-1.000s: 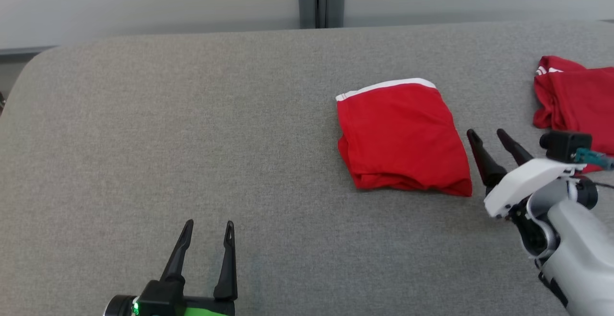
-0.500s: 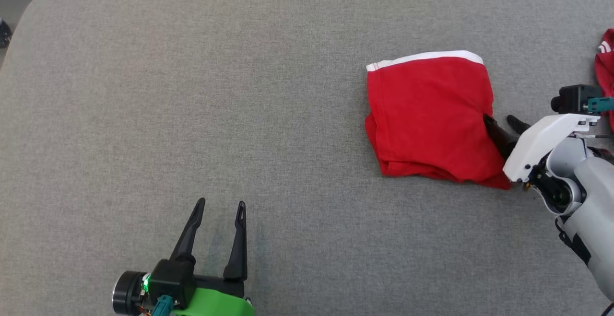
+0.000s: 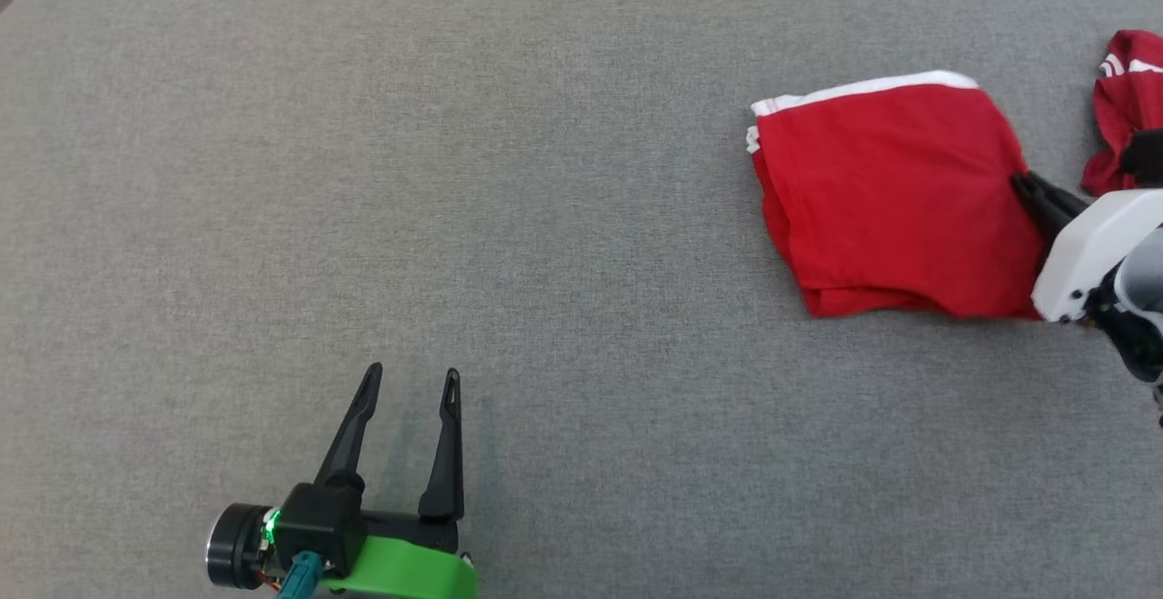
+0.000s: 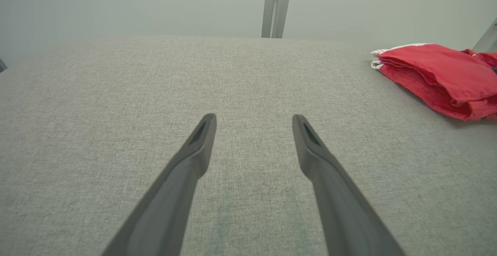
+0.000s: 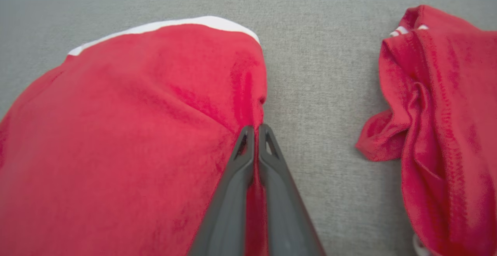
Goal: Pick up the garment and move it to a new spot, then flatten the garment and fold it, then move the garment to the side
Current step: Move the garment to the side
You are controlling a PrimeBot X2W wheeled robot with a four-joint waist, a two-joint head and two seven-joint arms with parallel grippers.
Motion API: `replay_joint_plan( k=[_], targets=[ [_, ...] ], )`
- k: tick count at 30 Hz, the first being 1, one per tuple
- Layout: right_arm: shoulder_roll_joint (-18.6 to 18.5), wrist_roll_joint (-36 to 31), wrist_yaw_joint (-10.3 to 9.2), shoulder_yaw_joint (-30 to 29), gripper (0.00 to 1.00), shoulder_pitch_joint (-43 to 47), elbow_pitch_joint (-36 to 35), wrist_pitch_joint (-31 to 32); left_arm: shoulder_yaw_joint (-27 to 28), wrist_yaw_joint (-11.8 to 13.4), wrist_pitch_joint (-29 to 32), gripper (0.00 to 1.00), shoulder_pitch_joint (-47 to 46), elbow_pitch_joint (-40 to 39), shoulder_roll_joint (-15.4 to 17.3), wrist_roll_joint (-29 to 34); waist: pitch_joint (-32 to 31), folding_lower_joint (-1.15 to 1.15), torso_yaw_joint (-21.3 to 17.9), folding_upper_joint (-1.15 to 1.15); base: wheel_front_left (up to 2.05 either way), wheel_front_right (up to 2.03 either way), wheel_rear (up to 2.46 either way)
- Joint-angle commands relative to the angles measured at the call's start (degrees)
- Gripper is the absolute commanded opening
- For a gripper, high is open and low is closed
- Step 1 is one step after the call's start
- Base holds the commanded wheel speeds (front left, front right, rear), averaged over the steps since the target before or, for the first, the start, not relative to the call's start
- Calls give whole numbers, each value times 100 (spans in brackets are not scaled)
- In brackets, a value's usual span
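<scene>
On the grey table (image 3: 454, 172), the folded red garment (image 3: 890, 190) lies far right, its right edge clamped tight by my right gripper (image 3: 1025, 185), the nearer one, while my left gripper (image 3: 413, 372) gapes near left, well apart.

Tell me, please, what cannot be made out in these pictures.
- Right wrist view: the right gripper is shut on the folded red garment; fabric hides how many layers it pinches.
- Right wrist view: left and bottom edges cut off that garment; its kind is unclear.
- Head view: the right edge cuts off the second red garment.
- Head view: the bottom edge cuts off the left gripper's arm.
</scene>
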Motion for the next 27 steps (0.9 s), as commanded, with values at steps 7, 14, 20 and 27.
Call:
replay_joint_plan(
  k=[7, 14, 20, 27],
  targets=[
    [-864, -310, -12, 9, 0, -487, -198, -92, 114, -94, -1, 100, -267, -30, 11, 163, 341, 0, -428, 0, 0, 0, 0],
    [-1468, -626, -12, -65, 0, -842, -200, -151, 231, -244, -1, 100, -421, 20, 11, 309, 601, 0, -538, 0, 0, 0, 0],
    [-1899, -974, -12, -82, 0, -1025, -164, -122, 307, -352, -1, 100, -519, 45, 11, 410, 729, 0, -523, 0, 0, 0, 0],
    [-2212, -1061, -12, -315, 0, -964, -112, -104, 330, -378, 0, 100, -550, 50, 11, 427, 740, 0, -470, 0, 0, 0, 0]
  ],
)
